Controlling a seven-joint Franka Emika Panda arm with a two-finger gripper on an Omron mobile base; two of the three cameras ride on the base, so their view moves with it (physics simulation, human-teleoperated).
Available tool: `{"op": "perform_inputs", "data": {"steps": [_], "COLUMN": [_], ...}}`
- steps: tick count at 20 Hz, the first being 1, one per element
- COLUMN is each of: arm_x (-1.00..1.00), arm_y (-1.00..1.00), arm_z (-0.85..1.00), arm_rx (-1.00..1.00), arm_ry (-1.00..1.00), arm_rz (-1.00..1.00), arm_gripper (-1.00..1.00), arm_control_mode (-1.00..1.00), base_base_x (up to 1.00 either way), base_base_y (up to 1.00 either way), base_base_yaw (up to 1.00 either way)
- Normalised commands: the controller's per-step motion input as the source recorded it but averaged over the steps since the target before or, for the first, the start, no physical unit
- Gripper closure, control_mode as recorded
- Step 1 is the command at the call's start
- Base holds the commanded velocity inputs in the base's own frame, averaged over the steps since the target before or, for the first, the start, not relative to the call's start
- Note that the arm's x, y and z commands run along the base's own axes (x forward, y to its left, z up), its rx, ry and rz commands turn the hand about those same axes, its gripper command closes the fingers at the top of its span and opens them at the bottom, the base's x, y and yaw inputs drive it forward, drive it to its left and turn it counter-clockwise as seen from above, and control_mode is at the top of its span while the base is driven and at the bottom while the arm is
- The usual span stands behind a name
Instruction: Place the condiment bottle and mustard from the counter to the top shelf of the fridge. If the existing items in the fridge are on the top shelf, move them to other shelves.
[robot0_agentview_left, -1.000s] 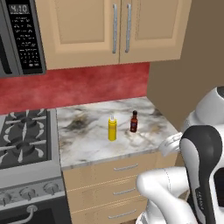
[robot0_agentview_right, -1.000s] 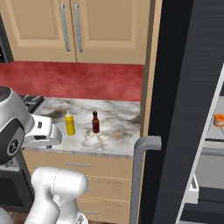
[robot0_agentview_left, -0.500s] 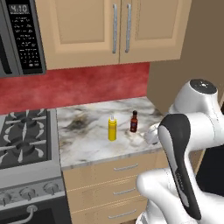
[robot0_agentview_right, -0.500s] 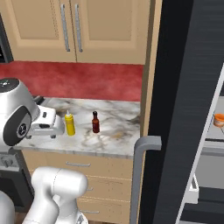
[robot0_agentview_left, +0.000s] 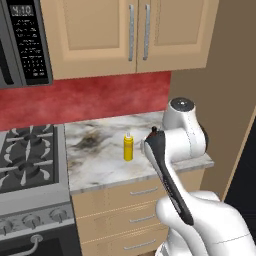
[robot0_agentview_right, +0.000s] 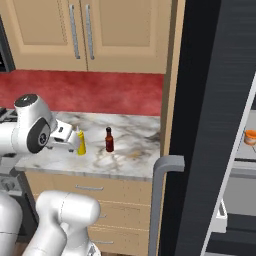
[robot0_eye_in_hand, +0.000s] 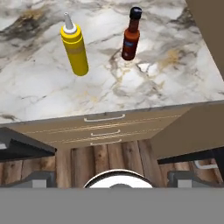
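Glossy white rounded arm with a dark strip along one link and grey joint caps.

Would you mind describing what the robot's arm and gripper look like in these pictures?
The arm is glossy white, built of rounded, bulbous segments, with dark bands at the joints and a round dark-ringed cap on top of one joint. A long black strip runs down one link in the left base view. The gripper ends in two small, blocky dark grey finger tips. No cables or lettering can be made out.

Marbled counter, upper part of the hand view.
Carries upright mustard upper left, condiment bottle just right.
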Motion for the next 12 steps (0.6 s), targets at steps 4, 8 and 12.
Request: {"op": "perform_inputs", "data": {"steps": [4,8,12], "arm_x": [0.98,0.85,0.83], "arm_y": [0.32,0.22,0.05], "arm_z": [-0.42,-0.30,-0.29], "arm_rx": [0.00,0.03,0.03], "arm_ry": [0.00,0.00,0.00], "arm_rz": [-0.15,-0.07,-0.02], "arm_gripper": [-1.00,-1.00,-1.00], "arm_control_mode": [-1.00,-1.00,-1.00], "base_base_x": [0.00,0.00,0.00], "base_base_y": [0.00,0.00,0.00], "base_base_yaw": [0.00,0.00,0.00]}}
